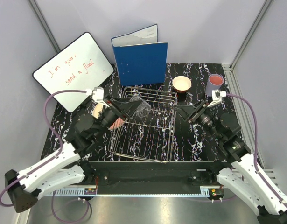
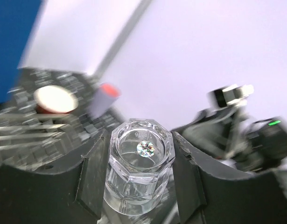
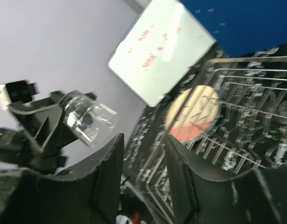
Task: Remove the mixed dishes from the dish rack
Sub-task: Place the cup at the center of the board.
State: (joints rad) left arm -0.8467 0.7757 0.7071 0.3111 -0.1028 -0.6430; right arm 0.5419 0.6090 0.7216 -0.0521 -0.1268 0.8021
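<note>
whiteboard [image 1: 73, 70], blue binder [image 1: 140, 61], black marbled table [image 1: 195, 140]

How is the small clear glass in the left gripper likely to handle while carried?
Probably slippery: the small clear glass is smooth where the left gripper pinches its faceted sides. Likely fragile if dropped onto the wire dish rack beneath. Set down sideways, it might roll, though facets could slow it.

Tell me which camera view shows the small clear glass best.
Left wrist view: the small clear glass fills the centre, clamped in the left gripper. The top view shows it faint above the silver wire rack; the right wrist view, blurred, sideways.
</note>
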